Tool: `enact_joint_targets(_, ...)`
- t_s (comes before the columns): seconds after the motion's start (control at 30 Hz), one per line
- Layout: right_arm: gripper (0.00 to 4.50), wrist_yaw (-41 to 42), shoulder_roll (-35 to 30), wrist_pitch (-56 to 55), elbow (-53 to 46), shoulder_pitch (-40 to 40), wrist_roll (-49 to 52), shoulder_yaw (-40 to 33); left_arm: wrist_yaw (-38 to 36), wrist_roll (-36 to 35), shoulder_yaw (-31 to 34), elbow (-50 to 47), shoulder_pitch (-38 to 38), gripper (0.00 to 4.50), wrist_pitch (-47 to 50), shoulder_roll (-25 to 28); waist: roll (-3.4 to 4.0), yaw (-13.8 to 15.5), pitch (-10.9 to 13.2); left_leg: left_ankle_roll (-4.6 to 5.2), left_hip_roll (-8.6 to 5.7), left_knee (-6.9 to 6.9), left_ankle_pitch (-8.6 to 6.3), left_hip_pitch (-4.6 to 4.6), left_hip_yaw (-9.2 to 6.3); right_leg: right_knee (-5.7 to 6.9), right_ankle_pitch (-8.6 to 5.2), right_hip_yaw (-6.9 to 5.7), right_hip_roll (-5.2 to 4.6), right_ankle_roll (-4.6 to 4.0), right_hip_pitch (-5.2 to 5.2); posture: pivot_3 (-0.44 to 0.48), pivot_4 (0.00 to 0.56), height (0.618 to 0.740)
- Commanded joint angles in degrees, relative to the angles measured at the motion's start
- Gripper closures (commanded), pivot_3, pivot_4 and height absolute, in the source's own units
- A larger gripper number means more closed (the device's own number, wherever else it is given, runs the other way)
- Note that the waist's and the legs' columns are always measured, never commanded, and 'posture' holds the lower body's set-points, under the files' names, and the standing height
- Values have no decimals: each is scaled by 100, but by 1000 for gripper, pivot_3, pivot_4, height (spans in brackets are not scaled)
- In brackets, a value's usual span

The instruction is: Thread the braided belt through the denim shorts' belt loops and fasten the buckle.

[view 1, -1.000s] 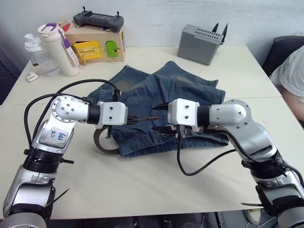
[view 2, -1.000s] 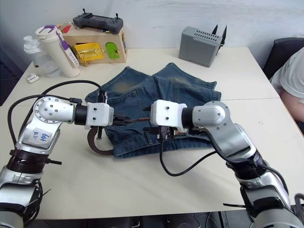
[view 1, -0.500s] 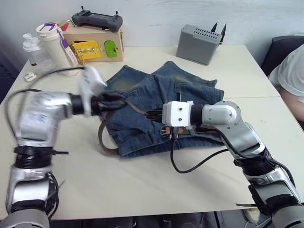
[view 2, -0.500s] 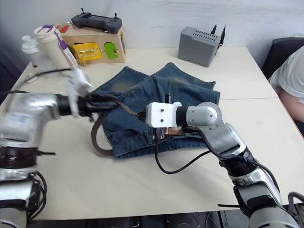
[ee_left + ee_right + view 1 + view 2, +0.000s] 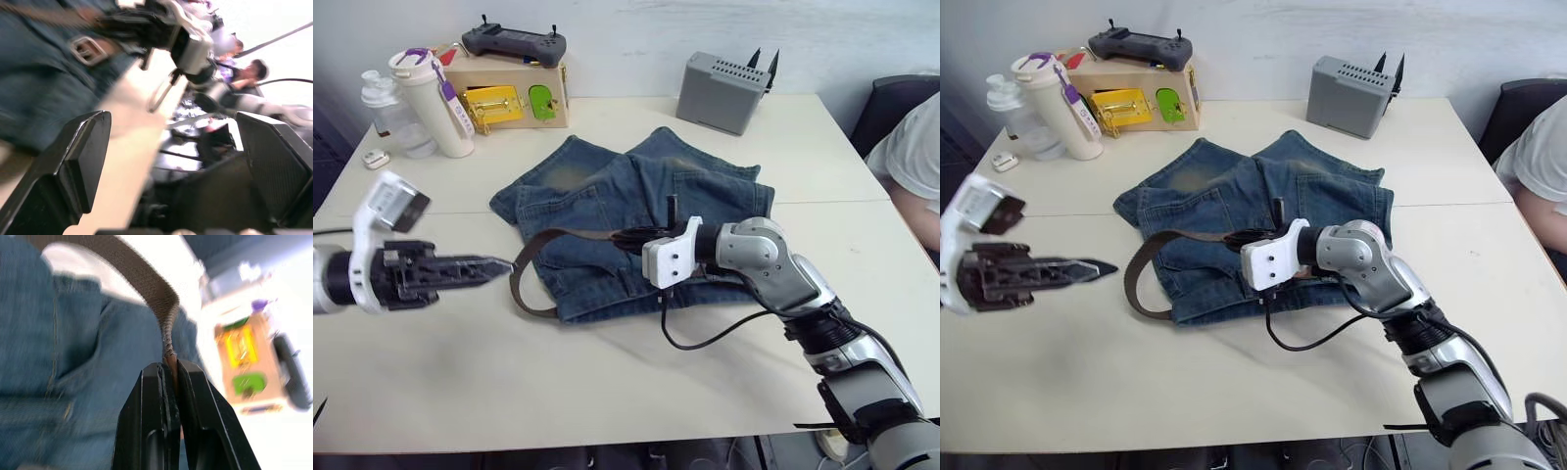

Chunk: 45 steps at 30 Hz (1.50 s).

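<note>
The denim shorts point(image 5: 607, 191) lie flat mid-table, waistband toward me. The braided belt point(image 5: 560, 235) loops off their left edge onto the table and runs back across the waistband. My right gripper point(image 5: 628, 238) is over the waistband, shut on the belt's end; in the right wrist view its fingertips point(image 5: 157, 374) pinch the woven strap point(image 5: 146, 281). My left gripper point(image 5: 489, 264) hovers over bare table left of the shorts, apart from the belt, its fingers point(image 5: 80, 161) spread wide with nothing between them. The silver buckle point(image 5: 85, 49) lies on the denim by my right wrist.
At the back stand a grey box point(image 5: 724, 90), a wooden box point(image 5: 509, 98) with a controller on top, and bottles point(image 5: 431, 98). A person's sleeve point(image 5: 913, 147) shows at the right edge. My right arm's black cable point(image 5: 705, 338) loops on the table before the shorts.
My left gripper let go of the belt, opened and drew back left off the shorts. My right gripper shut on the belt's end and holds it over the waistband.
</note>
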Motion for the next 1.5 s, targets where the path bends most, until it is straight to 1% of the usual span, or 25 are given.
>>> enact_joint_targets(0.03, 4500, -213, 33, -559, -118, -135, -46, -156, 2698, -1549, -706, 42, -60, 87, -1665, -1420, 4, 74, 0, 1, -3, 0, -1, 2, -2, -1, 0, 0, -4, 0, 3, 0, 150, 736)
enact_joint_targets(0.1, 4500, -237, 5, -665, -183, -105, -52, -179, 3752, -1549, -520, -21, -36, 87, -2172, -2280, 9, 121, -3, 7, -9, 6, -2, 3, -2, 1, 0, -4, -8, 1, 7, 0, 150, 736)
enact_joint_targets(0.17, 4500, -228, -21, -694, -269, -56, -22, -214, 4633, -1549, -312, -241, 47, 87, -2521, -2976, -18, 111, -5, 10, -7, 17, -2, -8, -5, 3, 1, -10, -5, 2, 5, 0, 150, 736)
enact_joint_targets(0.33, 4500, -213, -75, -669, -434, 26, 31, -283, 6210, -1549, -57, -878, 27, 87, -2978, -4268, -28, 88, -5, 7, 3, 17, -1, -12, -4, -13, 3, -11, 8, 5, 5, 0, 150, 736)
enact_joint_targets(0.43, 4500, -203, -113, -645, -536, 40, 64, -327, 7003, -1549, 121, -980, -164, 87, -3230, -4843, -28, 114, -5, 2, 2, 20, 4, -8, -4, -8, 3, -12, 9, 5, 10, 0, 150, 736)
enact_joint_targets(0.53, 4500, -203, -133, -611, -592, 52, 56, -337, 7400, -1549, 211, -1037, -235, 87, -3222, -5097, -29, 117, -5, 2, 2, 22, 5, -3, -6, -9, 3, -13, 12, 6, 19, 0, 150, 736)
enact_joint_targets(0.6, 4500, -214, -154, -609, -600, 59, 32, -343, 7542, -1549, 277, -1014, -243, 612, -3193, -5146, -29, 117, -5, 2, 2, 21, 5, 2, -6, -11, 3, -13, 12, 6, 24, 0, 150, 736)
enact_joint_targets(0.63, 4500, -221, -162, -613, -595, 62, 19, -345, 7567, -1549, 297, -996, -244, 708, -3166, -5144, -29, 117, -5, 2, 2, 20, 5, 2, -6, -12, 3, -13, 12, 5, 26, 0, 150, 736)
enact_joint_targets(0.67, 4500, -235, -164, -607, -596, 64, 6, -351, 7561, -1549, 293, -971, -229, 1002, -3107, -5109, -29, 116, -5, 2, 2, 20, 5, 3, -6, -13, 3, -13, 13, 6, 27, 0, 150, 736)
enact_joint_targets(0.7, 4500, -241, -164, -599, -600, 65, 3, -356, 7540, -1549, 282, -950, -216, 1562, -3044, -5078, -29, 113, -5, 2, 2, 20, 5, 3, -7, -15, 3, -14, 13, 6, 28, 0, 150, 736)
enact_joint_targets(0.73, 4500, -244, -164, -595, -599, 63, -2, -357, 7547, -1549, 280, -940, -220, 1770, -3006, -5079, -29, 113, -5, 2, 2, 19, 5, 4, -6, -15, 3, -14, 13, 5, 29, 0, 150, 736)
enact_joint_targets(0.8, 4500, -259, -166, -582, -593, 55, -17, -364, 7587, -1549, 305, -921, -252, 2593, -2965, -5101, -29, 118, -5, 0, 3, 19, 6, 4, -7, -16, 3, -14, 15, 6, 29, 0, 150, 736)
enact_joint_targets(0.83, 4500, -267, -165, -571, -592, 51, -21, -368, 7599, -1549, 325, -905, -272, 3109, -2944, -5107, -29, 119, -5, 0, 3, 19, 6, 4, -8, -17, 3, -15, 14, 5, 31, 0, 150, 736)
enact_joint_targets(0.87, 4500, -254, -158, -495, -597, 64, 14, -378, 7623, -1549, 370, -850, -300, 3419, -2926, -5080, -29, 119, -5, 0, 3, 19, 6, 5, -9, -19, 3, -15, 14, 5, 34, 0, 150, 736)
enact_joint_targets(0.93, 4500, -152, -140, -259, -620, 115, 202, -398, 7598, -1549, 455, -735, -340, 4339, -2855, -4988, -29, 120, -5, 0, 3, 19, 6, 7, -11, -22, 3, -18, 14, 5, 38, 0, 150, 736)
enact_joint_targets(1.0, 4500, -43, -142, -60, -656, 165, 406, -425, 7593, -1549, 520, -688, -359, 4427, -2816, -4922, -29, 123, -5, 0, 3, 19, 6, 10, -15, -24, 3, -22, 15, 5, 44, 0, 150, 736)
enact_joint_targets(1.03, 3813, 11, -144, 61, -677, 185, 545, -459, 7589, -1549, 569, -660, -375, 4500, -2800, -4890, -29, 124, -5, 0, 3, 19, 6, 12, -17, -26, 3, -23, 14, 5, 48, 0, 150, 736)
enact_joint_targets(1.1, 3284, 139, -164, 293, -673, 196, 790, -520, 7600, -1549, 673, -580, -405, 4500, -2772, -4813, -29, 120, -5, -1, 3, 19, 6, 15, -21, -31, 3, -27, 14, 5, 57, 0, 150, 736)
enact_joint_targets(1.2, 1802, 379, -193, 748, -459, 128, 1110, -630, 7608, -1549, 845, -508, -412, 4500, -2766, -4737, -28, 117, -5, -2, 4, 16, 7, 18, -27, -35, 3, -32, 15, 5, 61, 0, 150, 736)
enact_joint_targets(1.23, 1395, 434, -169, 962, -347, 96, 1201, -676, 7622, -1549, 892, -516, -405, 4500, -2781, -4742, -28, 121, -5, -2, 4, 15, 7, 18, -29, -35, 3, -33, 14, 5, 62, 0, 150, 736)
enact_joint_targets(1.3, 365, 510, -101, 1378, -183, 39, 1366, -757, 7629, -1549, 951, -539, -395, 4500, -2787, -4751, -29, 123, -5, -2, 3, 17, 7, 18, -32, -39, 3, -37, 13, 5, 67, 0, 150, 736)
enact_joint_targets(1.33, 45, 537, -67, 1578, -130, 15, 1442, -791, 7623, -1549, 967, -551, -392, 4500, -2784, -4754, -28, 123, -5, -2, 3, 17, 7, 18, -33, -40, 3, -38, 12, 5, 68, 0, 150, 736)
enact_joint_targets(1.5, 45, 604, 311, 3307, 567, -424, 1641, -738, 7521, -1549, 1293, -436, -419, 4500, -2818, -4590, -28, 110, -5, -3, 2, 16, 8, 17, -39, -41, 3, -43, 12, 5, 70, 0, 150, 736)
